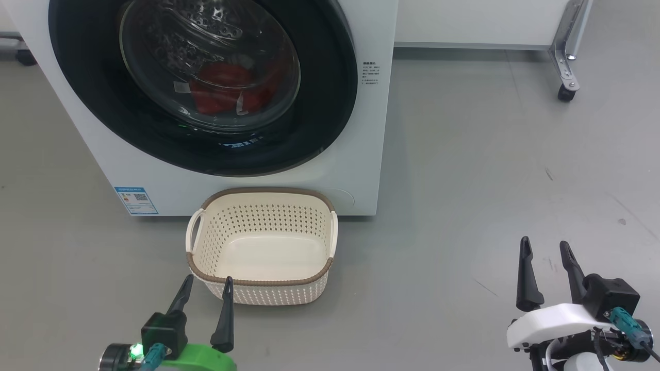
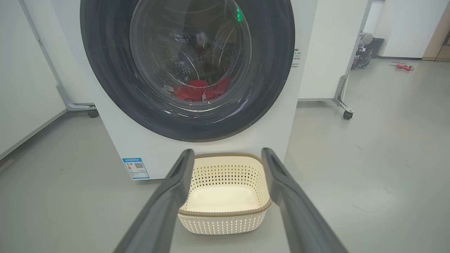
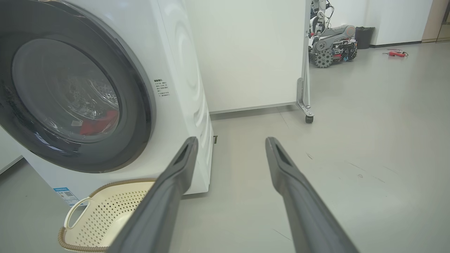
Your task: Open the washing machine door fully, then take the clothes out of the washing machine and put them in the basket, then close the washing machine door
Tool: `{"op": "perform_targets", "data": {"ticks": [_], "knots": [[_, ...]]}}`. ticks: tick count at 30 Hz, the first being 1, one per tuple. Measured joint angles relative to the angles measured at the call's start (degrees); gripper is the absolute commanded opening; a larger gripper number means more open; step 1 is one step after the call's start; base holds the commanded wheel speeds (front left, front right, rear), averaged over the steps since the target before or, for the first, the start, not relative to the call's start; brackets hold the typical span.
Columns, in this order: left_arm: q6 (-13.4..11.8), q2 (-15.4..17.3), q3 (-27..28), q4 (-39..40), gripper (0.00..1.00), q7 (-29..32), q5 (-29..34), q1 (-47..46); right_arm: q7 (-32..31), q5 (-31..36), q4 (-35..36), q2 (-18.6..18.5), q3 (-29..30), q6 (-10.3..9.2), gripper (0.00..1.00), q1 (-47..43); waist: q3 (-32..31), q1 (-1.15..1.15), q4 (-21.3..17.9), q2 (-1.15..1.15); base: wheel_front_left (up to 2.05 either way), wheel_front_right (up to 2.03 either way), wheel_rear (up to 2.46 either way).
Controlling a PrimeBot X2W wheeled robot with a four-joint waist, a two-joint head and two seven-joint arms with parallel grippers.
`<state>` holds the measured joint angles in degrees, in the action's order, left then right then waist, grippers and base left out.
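The white washing machine (image 1: 242,190) (image 2: 316,42) (image 3: 182,70) faces me with its round black-rimmed door (image 1: 330,108) (image 2: 274,70) (image 3: 140,116) shut. Behind the door's glass lie the red clothes (image 1: 227,90) (image 2: 197,90) (image 3: 100,123) at the bottom of the drum. The cream basket (image 1: 263,245) (image 2: 226,196) (image 3: 105,218) stands empty on the floor before the machine. My left gripper (image 1: 209,283) (image 2: 227,154) hangs open just in front of the basket's near rim. My right gripper (image 1: 545,245) (image 3: 230,142) is open, well to the right above bare floor.
A white panel on a castor leg (image 1: 565,93) (image 2: 347,114) (image 3: 308,118) stands right of the machine. Another wheeled robot (image 3: 330,45) and a small red tool (image 3: 395,53) sit far back on the grey floor. A blue label (image 1: 136,200) marks the machine's lower left.
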<state>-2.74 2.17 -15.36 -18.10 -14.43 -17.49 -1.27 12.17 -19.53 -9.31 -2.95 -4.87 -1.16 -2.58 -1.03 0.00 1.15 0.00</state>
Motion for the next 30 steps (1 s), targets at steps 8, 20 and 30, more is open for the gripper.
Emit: {"op": "perform_targets", "data": {"ticks": [8, 20, 30], "knots": [[-0.05, 0.00, -0.31, -0.35, 1.00, 0.00, -0.10, -0.80, 0.10, -0.11, -0.34, 0.02, 0.00, 0.00, 1.00, 0.04, -0.05, 0.00, 0.23, 0.00, 0.00, 0.00, 0.00], [-0.05, 0.00, -0.85, -0.98, 1.00, 0.00, -0.16, -1.00, 0.26, -0.11, -0.93, 0.03, -0.07, 0.01, 1.00, 0.13, -0.04, 0.00, 0.38, 0.00, 0.00, 0.00, 0.00], [-0.05, 0.00, -1.29, -1.15, 1.00, 0.00, -0.38, -1.04, 0.34, -0.11, -1.30, 0.03, -0.12, 0.04, 1.00, 0.27, 0.19, 0.00, 0.32, 0.00, 0.00, 0.00, 0.00]]}}
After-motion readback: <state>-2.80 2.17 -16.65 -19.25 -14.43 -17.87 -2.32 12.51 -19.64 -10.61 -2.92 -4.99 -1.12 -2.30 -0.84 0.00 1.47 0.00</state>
